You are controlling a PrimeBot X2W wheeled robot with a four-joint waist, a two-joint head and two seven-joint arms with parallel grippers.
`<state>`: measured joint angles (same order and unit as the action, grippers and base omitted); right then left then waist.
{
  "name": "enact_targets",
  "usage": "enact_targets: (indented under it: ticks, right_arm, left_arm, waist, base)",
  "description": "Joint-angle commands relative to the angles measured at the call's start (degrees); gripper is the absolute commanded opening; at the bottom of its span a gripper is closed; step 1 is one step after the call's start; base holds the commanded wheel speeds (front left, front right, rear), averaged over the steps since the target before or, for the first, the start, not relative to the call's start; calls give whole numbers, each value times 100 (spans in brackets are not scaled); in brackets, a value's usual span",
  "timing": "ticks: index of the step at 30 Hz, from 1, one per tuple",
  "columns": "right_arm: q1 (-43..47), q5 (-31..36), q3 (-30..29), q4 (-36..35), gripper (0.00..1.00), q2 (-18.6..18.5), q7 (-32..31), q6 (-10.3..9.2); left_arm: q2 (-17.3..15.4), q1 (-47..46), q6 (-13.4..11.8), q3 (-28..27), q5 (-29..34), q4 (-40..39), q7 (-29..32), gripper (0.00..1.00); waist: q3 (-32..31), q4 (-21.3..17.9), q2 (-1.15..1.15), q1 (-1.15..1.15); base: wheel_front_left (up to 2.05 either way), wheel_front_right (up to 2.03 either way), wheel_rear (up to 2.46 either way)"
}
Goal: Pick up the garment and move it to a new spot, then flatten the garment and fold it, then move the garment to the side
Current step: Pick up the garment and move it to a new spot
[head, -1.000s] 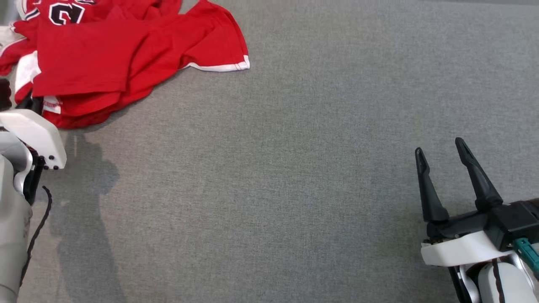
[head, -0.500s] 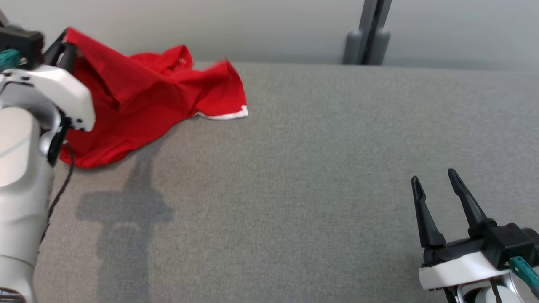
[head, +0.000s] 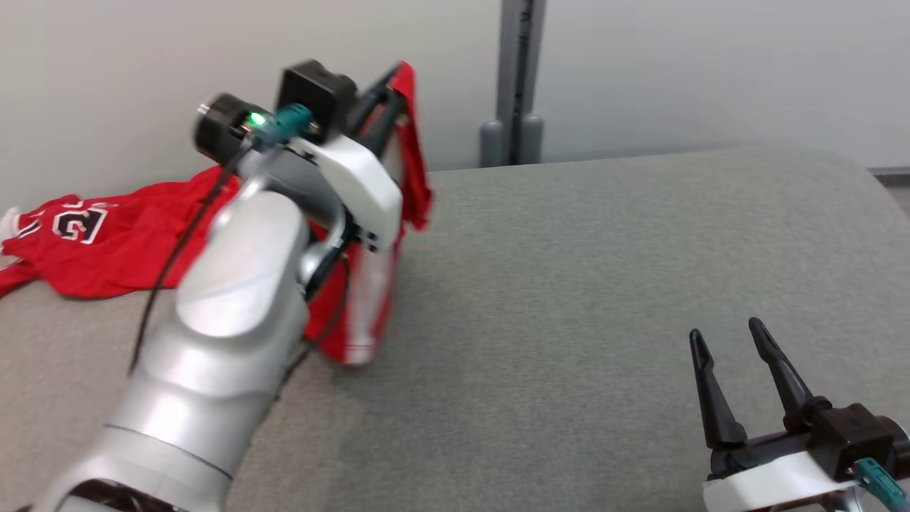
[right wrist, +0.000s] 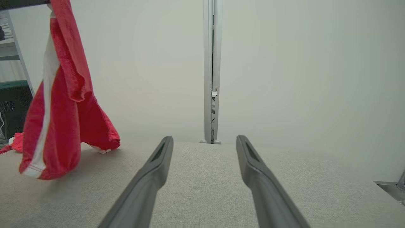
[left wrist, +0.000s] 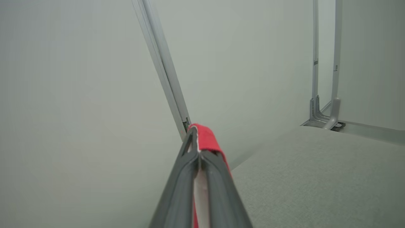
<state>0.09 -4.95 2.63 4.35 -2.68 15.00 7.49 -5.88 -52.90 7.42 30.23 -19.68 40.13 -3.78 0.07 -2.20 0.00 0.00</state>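
We see a grey fabric surface [head: 604, 284] spreading below a plain pale wall [head: 711, 71], with a grey metal post [head: 517, 71] standing at twelve o'clock.

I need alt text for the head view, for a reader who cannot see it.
The left pincer, shut on a red garment, holds it up so it hangs toward the grey surface. More red cloth with a black-and-white print lies at the far left. The right pincer stands open at the lower right.

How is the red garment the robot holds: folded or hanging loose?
Hanging loose: left gripper pinches the red garment at its top; the rest droops down.
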Motion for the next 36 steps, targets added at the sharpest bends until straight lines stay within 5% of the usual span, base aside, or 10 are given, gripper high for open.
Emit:
enact_targets:
  ticks: [1, 7, 18, 19, 21, 36]
  right_arm:
    - [3, -12, 23, 2, 100, -37, 28, 1]
    - [-134, -37, 118, 14, 100, -36, 28, 1]
    - [-392, -178, 253, 50, 100, -36, 27, 1]
    - [-407, -184, 258, 54, 100, -37, 27, 1]
    - [-417, -213, 263, 67, 100, -37, 27, 1]
    - [-368, -246, 61, 129, 100, -38, 27, 1]
  left_arm:
    - [54, 132, -4, 64, -90, -3, -47, 0]
    - [276, 511, -53, 537, -612, 235, -158, 0]
    - [292, 568, -777, 2011, -1755, 463, -470, 0]
    - [290, 556, -825, 2121, -1837, 477, -499, 18]
    - [282, 554, -889, 2334, -2008, 515, -506, 100]
    - [286, 581, -1150, 3561, -2720, 651, -467, 100]
  waist:
    - [37, -282, 0, 0]
    - [357, -803, 0, 0]
    - [877, -1433, 0, 0]
    - [895, -1450, 0, 0]
    - [914, -1467, 0, 0]
    - [712, -1011, 0, 0]
  base:
    - [0, 0, 0]
    - [0, 0, 0]
    - [0, 0, 0]
    - [0, 0, 0]
    - [0, 0, 0]
    - [0, 0, 0]
